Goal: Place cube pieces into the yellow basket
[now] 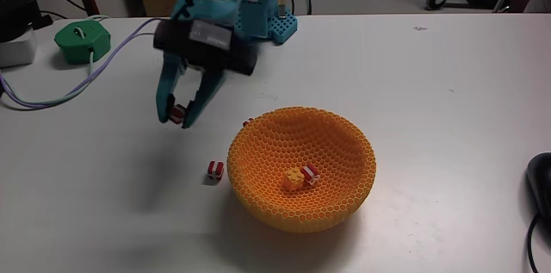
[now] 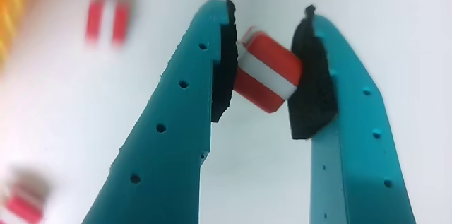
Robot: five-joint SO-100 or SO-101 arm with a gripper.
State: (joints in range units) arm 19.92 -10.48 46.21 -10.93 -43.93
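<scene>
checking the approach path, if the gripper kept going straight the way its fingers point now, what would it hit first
Probably the bare white table. The gripper, shut on a red-and-white cube piece, points down, left of the yellow basket; depth is unclear.

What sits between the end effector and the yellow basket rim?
In the fixed view, bare white table separates the end effector, shut on a striped cube, from the yellow basket; another cube hugs the rim.

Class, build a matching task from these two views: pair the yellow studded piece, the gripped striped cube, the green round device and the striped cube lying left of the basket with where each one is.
1 yellow studded piece
2 gripped striped cube
3 green round device
4 loose striped cube

A on the table beside the yellow basket
B between the gripper pads
C inside the basket
D far left, cabled

Pairs: 1-C, 2-B, 3-D, 4-A
</scene>
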